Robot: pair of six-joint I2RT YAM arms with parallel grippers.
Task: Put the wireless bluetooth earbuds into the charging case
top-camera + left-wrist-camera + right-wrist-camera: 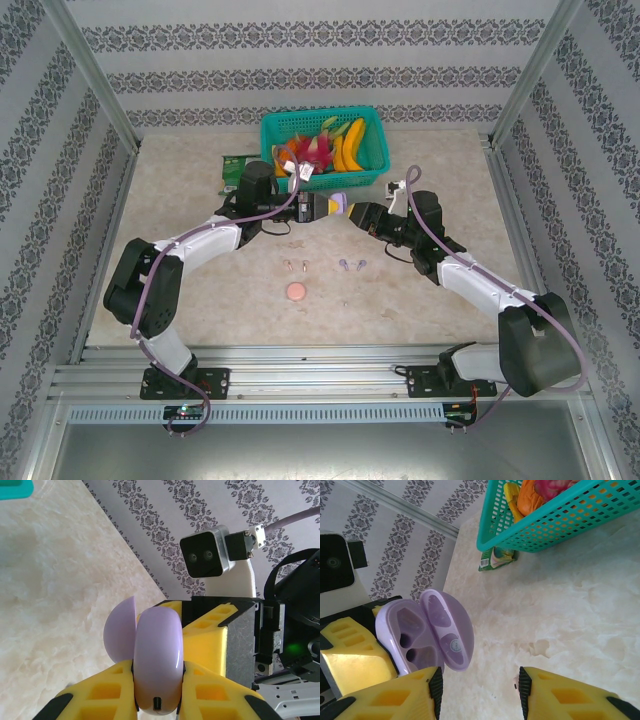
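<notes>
Clamping an open, round lilac plastic charging case (155,640) between its yellow fingers, the left pincer (157,680) holds it near a teal plastic basket (372,168). The right pincer (477,690) is partly open just beside the case. Tiny pinkish earbuds (293,266) and lilac earbuds (352,265) lie on the marbled bench (180,190), nearer the arm bases.

My beige marbled table (230,305) sits enclosed by white walls (300,58) banded with dark floral patterns, grey metal posts (92,70) at the corners.
</notes>
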